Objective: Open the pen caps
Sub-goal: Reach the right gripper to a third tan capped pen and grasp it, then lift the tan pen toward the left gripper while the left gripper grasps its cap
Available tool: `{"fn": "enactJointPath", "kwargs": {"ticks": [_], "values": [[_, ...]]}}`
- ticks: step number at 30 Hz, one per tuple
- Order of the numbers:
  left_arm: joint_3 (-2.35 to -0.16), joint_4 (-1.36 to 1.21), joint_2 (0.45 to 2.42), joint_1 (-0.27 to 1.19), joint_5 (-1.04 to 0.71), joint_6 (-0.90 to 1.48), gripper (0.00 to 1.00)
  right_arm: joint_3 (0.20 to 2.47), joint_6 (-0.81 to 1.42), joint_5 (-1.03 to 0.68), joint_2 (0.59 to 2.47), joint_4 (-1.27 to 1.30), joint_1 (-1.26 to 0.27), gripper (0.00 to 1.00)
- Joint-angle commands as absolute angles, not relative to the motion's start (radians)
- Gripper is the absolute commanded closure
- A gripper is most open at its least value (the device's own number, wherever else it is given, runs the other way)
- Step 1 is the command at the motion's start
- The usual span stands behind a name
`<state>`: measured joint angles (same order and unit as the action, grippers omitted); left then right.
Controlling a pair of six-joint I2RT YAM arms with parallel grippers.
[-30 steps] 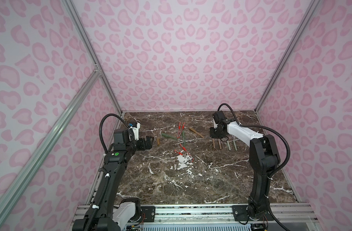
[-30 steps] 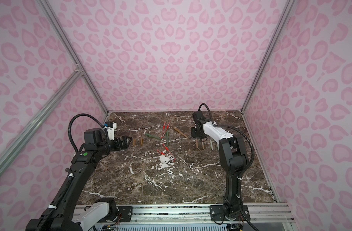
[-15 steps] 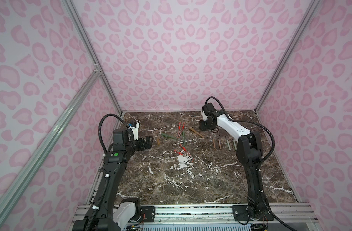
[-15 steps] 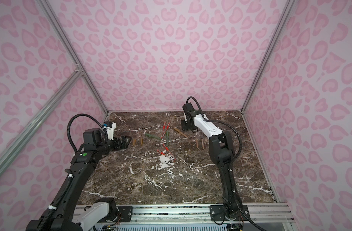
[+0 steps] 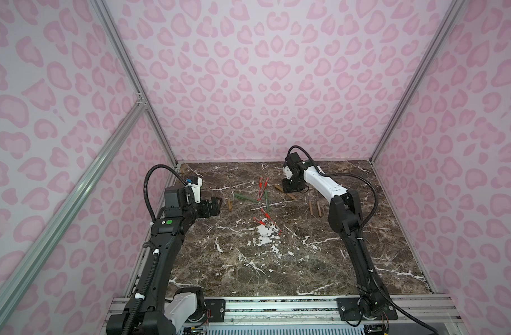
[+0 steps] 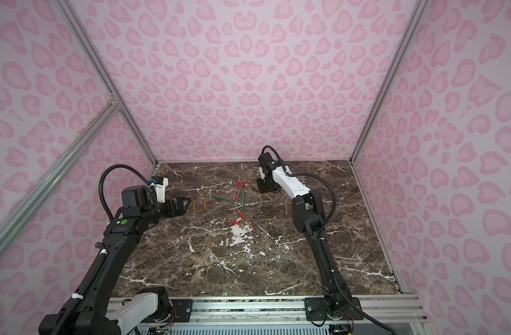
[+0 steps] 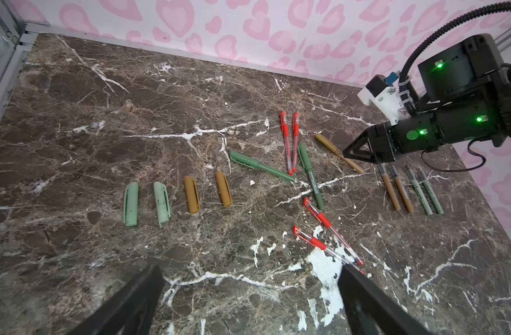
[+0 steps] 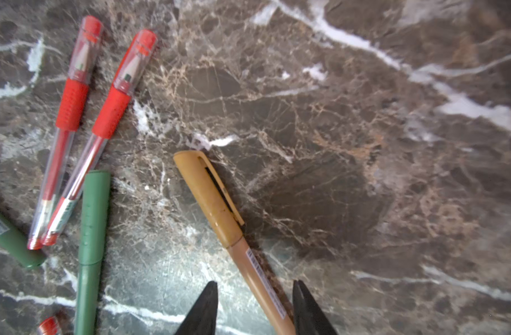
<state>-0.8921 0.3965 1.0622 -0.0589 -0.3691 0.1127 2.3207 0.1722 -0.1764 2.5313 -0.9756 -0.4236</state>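
Note:
Loose pen caps lie in a row in the left wrist view: two pale green (image 7: 131, 204) (image 7: 162, 202) and two tan (image 7: 191, 195) (image 7: 224, 189). A tan pen (image 8: 234, 232) still wears its cap (image 8: 209, 194). My right gripper (image 8: 254, 293) is low over it and open, one jaw on each side of the barrel with a gap at both. In both top views it sits at the back centre (image 5: 289, 188) (image 6: 263, 188). My left gripper (image 7: 250, 275) hangs open and empty at the left (image 5: 216, 203), short of the caps.
Capped red pens (image 8: 71, 116) and green pens (image 8: 92, 232) lie beside the tan pen. Two more red pens (image 7: 321, 220) lie nearer the table's middle. Several uncapped barrels (image 7: 403, 194) lie in a row at the right. Pink patterned walls enclose the marble table (image 5: 277, 261).
My right arm has swung from the row of barrels at the right to the tan pen at the back centre. The left arm has not moved.

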Motion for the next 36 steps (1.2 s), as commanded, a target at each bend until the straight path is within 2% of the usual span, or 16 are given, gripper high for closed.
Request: {"fn": "enactJointPath", "kwargs": {"ticks": [1, 6, 12, 19, 27, 36], "values": [[-0.898, 0.375, 1.057, -0.061, -0.377, 0.109, 0.02, 2.328, 0.153, -0.184, 2.56, -0.999, -0.424, 0.56], [-0.909, 0.386, 1.067, -0.066, -0.369, 0.11, 0.02, 2.325, 0.154, -0.183, 2.584, -1.009, -0.427, 0.63], [-0.903, 0.381, 1.068, -0.069, -0.369, 0.111, 0.02, 2.283, 0.138, -0.161, 2.569, -1.01, -0.45, 0.83], [-0.901, 0.379, 1.065, -0.074, -0.376, 0.113, 0.02, 2.198, 0.13, -0.128, 2.499, -0.992, -0.475, 0.95], [-0.902, 0.37, 1.062, -0.075, -0.434, 0.13, 0.02, 1.942, 0.183, -0.108, 2.248, -0.853, -0.519, 0.98], [-0.888, 0.313, 1.066, -0.064, -0.654, 0.217, 0.02, 1.612, 0.291, -0.138, 1.956, -0.613, -0.664, 0.98]]}}
